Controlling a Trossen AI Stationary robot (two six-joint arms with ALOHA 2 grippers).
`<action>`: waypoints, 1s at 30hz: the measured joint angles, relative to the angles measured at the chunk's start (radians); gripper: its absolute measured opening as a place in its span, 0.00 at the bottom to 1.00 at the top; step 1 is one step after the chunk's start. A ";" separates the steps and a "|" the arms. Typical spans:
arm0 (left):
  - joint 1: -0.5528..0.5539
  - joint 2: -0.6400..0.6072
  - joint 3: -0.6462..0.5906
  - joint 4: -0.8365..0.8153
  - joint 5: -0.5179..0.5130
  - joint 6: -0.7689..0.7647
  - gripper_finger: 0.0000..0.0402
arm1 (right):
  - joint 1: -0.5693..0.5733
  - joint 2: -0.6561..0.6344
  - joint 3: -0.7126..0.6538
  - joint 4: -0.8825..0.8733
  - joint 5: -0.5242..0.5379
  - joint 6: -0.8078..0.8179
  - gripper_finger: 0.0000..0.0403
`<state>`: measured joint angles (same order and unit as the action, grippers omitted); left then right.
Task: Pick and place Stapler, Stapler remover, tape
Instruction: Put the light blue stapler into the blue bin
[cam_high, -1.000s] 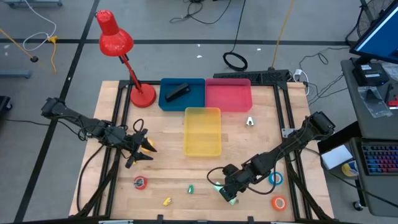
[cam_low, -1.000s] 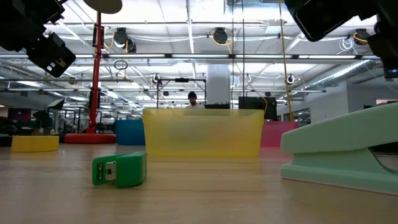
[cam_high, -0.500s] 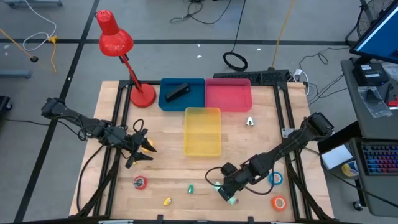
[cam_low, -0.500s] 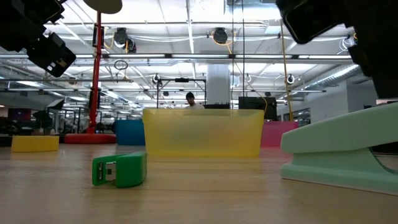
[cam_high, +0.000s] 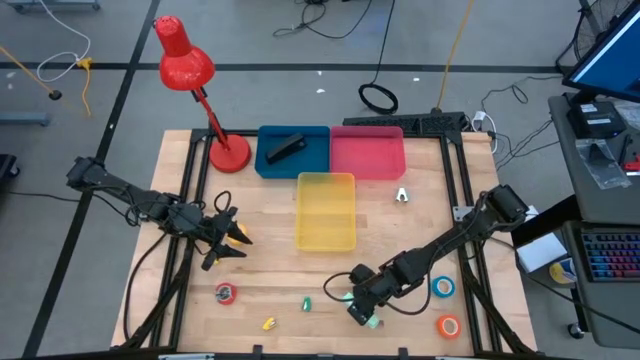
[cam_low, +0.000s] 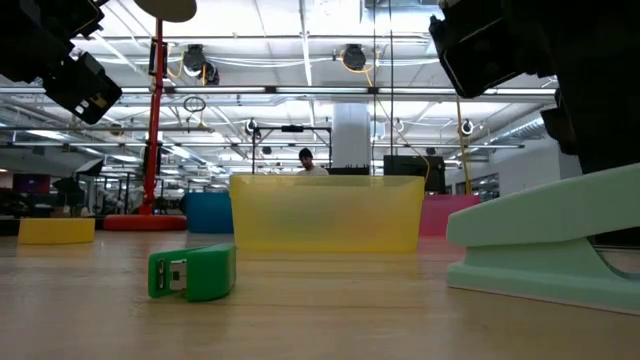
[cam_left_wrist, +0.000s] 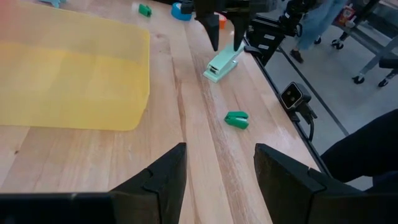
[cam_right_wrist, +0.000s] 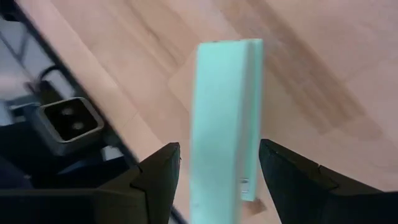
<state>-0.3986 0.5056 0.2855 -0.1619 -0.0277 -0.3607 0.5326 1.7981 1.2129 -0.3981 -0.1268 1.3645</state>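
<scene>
Right gripper low over the table's near edge, fingers spread and straddling the mint-green stapler; in the right wrist view the stapler body between the two dark fingers, gaps on both sides, so not clamped. Same stapler lying flat on the wood in the low view (large at the right of that picture) and small in the left wrist view, with the right arm's fingers straddling it from above.

Just beside, toward the left arm's side: small green piece, then a yellow piece and a red tape roll. On the other side, a blue tape roll and an orange tape roll, both near the right arm.

Farther in, left gripper hovering over a partly hidden yellow object, fingers apart with nothing between them, well apart from the stapler.

Mid-table, yellow bin, nothing visible inside. A small pale object beside it (too small to identify). At the far edge, blue bin holding a dark stapler; pink bin touching it, nothing visible inside. Red desk lamp at the far left corner.
</scene>
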 joint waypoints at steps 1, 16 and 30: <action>0.000 0.000 0.000 0.000 0.000 0.000 0.46 | -0.003 0.000 0.000 -0.006 0.000 -0.005 0.53; 0.000 0.000 0.000 0.001 -0.018 0.010 0.46 | -0.015 0.000 0.000 0.056 0.052 -0.094 0.53; 0.000 0.000 0.000 0.005 -0.026 0.008 0.46 | -0.014 0.099 0.000 0.109 -0.006 -0.121 0.53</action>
<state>-0.3985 0.5053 0.2855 -0.1564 -0.0534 -0.3531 0.5190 1.8966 1.2127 -0.2894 -0.1325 1.2431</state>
